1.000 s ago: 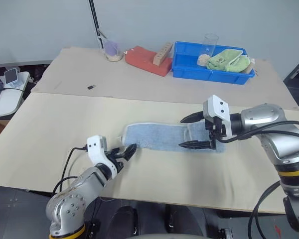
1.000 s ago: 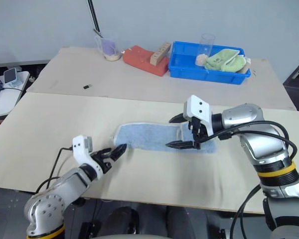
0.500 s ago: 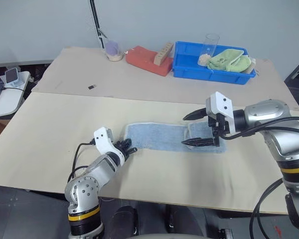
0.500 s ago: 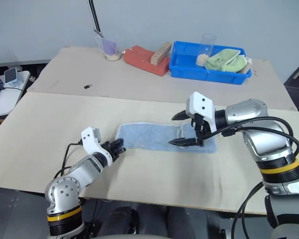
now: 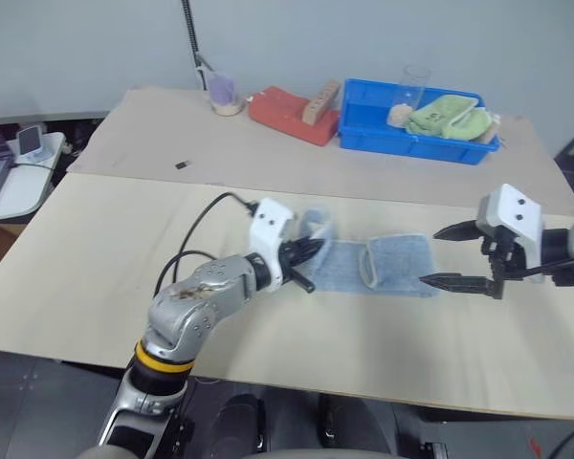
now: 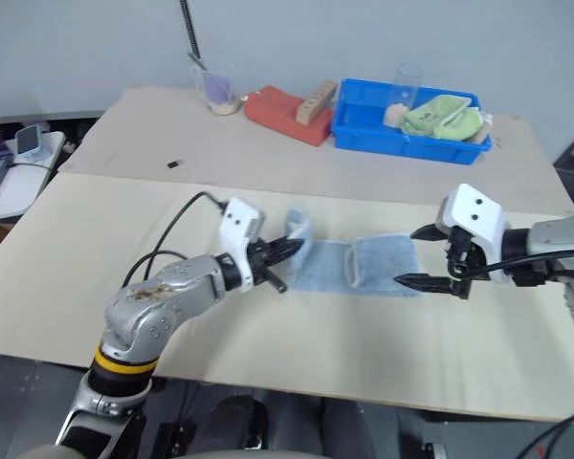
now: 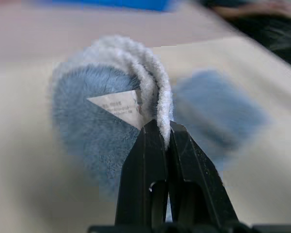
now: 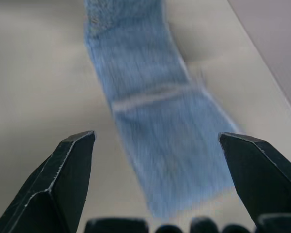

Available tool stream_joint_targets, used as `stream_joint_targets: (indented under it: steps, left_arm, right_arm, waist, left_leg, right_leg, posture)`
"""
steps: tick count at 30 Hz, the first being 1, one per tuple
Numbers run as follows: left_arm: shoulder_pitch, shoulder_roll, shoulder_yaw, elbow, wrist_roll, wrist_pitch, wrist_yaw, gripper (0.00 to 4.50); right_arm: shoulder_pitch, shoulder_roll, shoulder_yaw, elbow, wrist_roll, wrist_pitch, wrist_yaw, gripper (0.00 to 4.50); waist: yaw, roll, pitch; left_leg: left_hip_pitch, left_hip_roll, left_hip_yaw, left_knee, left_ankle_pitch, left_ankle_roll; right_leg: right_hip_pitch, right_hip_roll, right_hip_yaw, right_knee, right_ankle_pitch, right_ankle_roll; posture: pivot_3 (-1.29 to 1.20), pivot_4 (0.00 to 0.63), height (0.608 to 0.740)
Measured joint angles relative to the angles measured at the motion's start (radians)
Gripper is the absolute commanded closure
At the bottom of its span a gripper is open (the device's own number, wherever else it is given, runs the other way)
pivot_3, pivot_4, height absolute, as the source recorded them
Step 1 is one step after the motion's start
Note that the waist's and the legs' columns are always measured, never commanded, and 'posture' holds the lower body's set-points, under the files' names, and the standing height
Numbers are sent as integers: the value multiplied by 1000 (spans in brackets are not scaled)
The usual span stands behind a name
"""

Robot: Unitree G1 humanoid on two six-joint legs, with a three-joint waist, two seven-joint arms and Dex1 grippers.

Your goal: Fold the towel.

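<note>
The towel [image 5: 378, 268] lies as a narrow light blue strip on the front tabletop [image 5: 96, 249], between the two grippers. Its right end is already folded over onto the strip, leaving a whitish edge across the middle. Its left end is lifted off the surface and curled upward, with a small white label visible in the left wrist view.

The left gripper [image 5: 304, 263] holds that raised left end: its two black fingers [image 7: 155, 165] are pressed together, pinching the whitish edging of the towel between them.

The right gripper [image 5: 452, 256] hangs just beside the right end of the towel, clear of the cloth, with its jaws spread wide. In the right wrist view the strip runs away between the two parted fingers [image 8: 63, 179].

On the rear tabletop stand a blue bin [image 5: 364, 129] containing a lime-green cloth [image 5: 448, 115] and a clear glass [image 5: 416, 84], a red block [image 5: 285, 112] beside the bin, and a cup [image 5: 222, 94] to its left. A small dark object [image 5: 183, 164] lies alone further left.
</note>
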Motion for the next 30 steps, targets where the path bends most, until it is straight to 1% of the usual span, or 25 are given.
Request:
stream_joint_targets:
  steps: [3, 6, 9, 11, 14, 20, 23, 26, 28, 29, 30]
  left_arm:
    - [-92, -80, -97, 176, 80, -95, -95, 4489]
    - [-167, -164, -152, 346, 166, -205, -153, 4489]
    - [-225, -261, -171, 531, 245, -320, -168, 4489]
    - [-245, -304, -171, 629, 281, -378, -180, 4489]
    - [-246, -318, -167, 701, 311, -421, -210, 3542]
    - [-246, -318, -133, 709, 330, -456, -264, 853]
    - [-244, -301, -112, 658, 330, -464, -296, 853]
    - [-243, -239, -76, 561, 328, -460, -334, 853]
    - [-232, -159, -49, 478, 316, -447, -380, 1385]
    - [-220, -103, -23, 427, 302, -432, -408, 1700]
    - [-211, -66, -6, 401, 292, -422, -424, 2092]
  right_arm:
    - [96, -1, -100, -81, 26, 61, -18, 0]
    - [157, 2, -183, -156, 40, 115, -46, 0]
    - [216, 18, -252, -222, 66, 167, -70, 0]
    - [251, 29, -283, -258, 77, 194, -85, 0]
    - [272, 31, -316, -281, 93, 220, -99, 0]
    - [270, 31, -318, -285, 102, 222, -134, 0]
    - [238, 45, -302, -269, 95, 193, -169, 0]
    - [187, 93, -259, -245, 72, 136, -231, 0]
    - [125, 157, -205, -235, 70, 120, -290, 0]
    - [102, 196, -171, -234, 72, 112, -319, 0]
    - [93, 219, -150, -234, 73, 105, -334, 0]
  waist:
    - [-7, -1, 0]
    - [-12, -2, 1]
    - [-12, -5, 3]
    - [-13, -5, 3]
    - [-16, -5, 3]
    - [-13, -4, 3]
    - [-14, -3, 2]
    - [-17, -3, 2]
    - [-24, 0, 0]
    - [-27, 1, 0]
    - [-27, 2, -1]
  left_leg:
    - [0, -1, 0, 0, 0, 0]
    - [0, -1, -1, 0, 0, 0]
    - [-1, -1, -2, 0, 0, 0]
    - [-2, -1, -2, -1, 0, 0]
    - [-3, 1, -2, -1, -1, 1]
    - [-3, 1, -2, 0, -1, 1]
    - [-4, 1, -2, 0, -1, 1]
    - [-3, 1, -2, -1, -1, 2]
    - [-2, 2, -1, -1, -1, 1]
    - [-1, 2, -1, -2, -1, 1]
    - [-1, 2, -2, -2, -1, 1]
  right_leg:
    - [-1, 1, 0, 0, 0, 1]
    - [-1, 2, 0, 0, -1, 2]
    - [-1, 1, -1, -1, -2, 3]
    - [-1, 1, -1, -2, -3, 7]
    - [-1, 1, 0, -4, -2, 8]
    - [-1, 1, 0, -6, -2, 9]
    - [-1, 1, 0, -6, -1, 10]
    - [-1, 1, 1, -6, -1, 10]
    - [-1, 3, 1, -5, -1, 9]
    - [-1, 3, 1, -5, -1, 8]
    - [-1, 3, 1, -4, -1, 8]
  posture:
    - [0, 150, 689]
    - [0, 150, 689]
    - [0, 150, 689]
    - [0, 150, 689]
    - [0, 150, 689]
    - [0, 150, 689]
    - [0, 150, 689]
    - [0, 150, 689]
    - [0, 150, 689]
    - [0, 150, 689]
    - [0, 150, 689]
